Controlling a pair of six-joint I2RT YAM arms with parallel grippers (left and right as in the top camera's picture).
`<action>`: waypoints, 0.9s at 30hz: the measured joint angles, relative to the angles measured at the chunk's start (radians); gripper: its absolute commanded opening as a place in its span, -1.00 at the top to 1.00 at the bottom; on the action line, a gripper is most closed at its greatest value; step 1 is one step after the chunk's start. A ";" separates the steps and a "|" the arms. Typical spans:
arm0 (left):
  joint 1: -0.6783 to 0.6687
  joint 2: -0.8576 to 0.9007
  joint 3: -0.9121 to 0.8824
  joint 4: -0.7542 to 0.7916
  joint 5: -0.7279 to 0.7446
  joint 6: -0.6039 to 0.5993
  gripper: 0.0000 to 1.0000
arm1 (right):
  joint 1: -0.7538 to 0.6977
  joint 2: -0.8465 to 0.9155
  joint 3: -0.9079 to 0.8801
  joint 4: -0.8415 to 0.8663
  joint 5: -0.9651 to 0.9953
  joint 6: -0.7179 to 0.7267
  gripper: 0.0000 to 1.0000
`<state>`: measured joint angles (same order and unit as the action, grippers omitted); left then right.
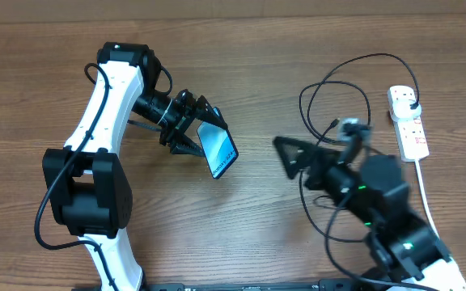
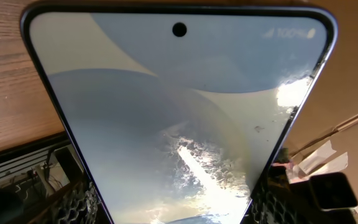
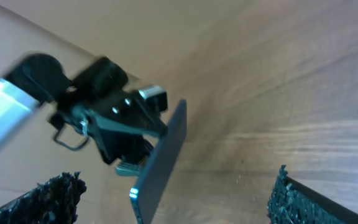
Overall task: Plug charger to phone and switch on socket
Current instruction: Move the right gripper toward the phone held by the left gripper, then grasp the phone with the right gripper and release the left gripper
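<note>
My left gripper is shut on the phone and holds it tilted above the table, with the light blue screen facing up and left. In the left wrist view the phone fills the frame between the fingers of the left gripper. My right gripper is open and empty, pointing left at the phone with a gap between them. In the right wrist view the phone shows edge-on between the spread fingers of the right gripper. The charger cable loops on the table, and its white plug sits in the socket strip.
The strip's thick white cord runs down the right side toward the front edge. Loops of black cable lie under and behind the right arm. The left arm's white body stands at the left.
</note>
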<state>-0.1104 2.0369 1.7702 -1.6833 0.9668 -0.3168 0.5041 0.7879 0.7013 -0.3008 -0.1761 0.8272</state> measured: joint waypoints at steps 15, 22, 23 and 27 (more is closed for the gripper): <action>0.000 0.000 0.000 0.002 0.002 0.003 -0.35 | 0.362 0.234 0.000 0.217 0.362 0.068 -0.86; 0.000 0.000 0.000 0.004 0.002 0.003 -0.35 | 0.362 0.332 0.000 0.291 0.336 0.067 -0.86; 0.000 0.000 0.000 0.005 0.002 0.003 -0.35 | 0.362 0.347 0.000 0.310 0.327 0.068 -0.84; 0.000 0.000 0.000 0.016 0.002 0.004 -0.35 | 0.362 0.395 0.000 0.336 0.303 0.117 -0.64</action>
<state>-0.1104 2.0369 1.7702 -1.6669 0.9691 -0.3130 0.8658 1.1831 0.7013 0.0357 0.1272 0.9447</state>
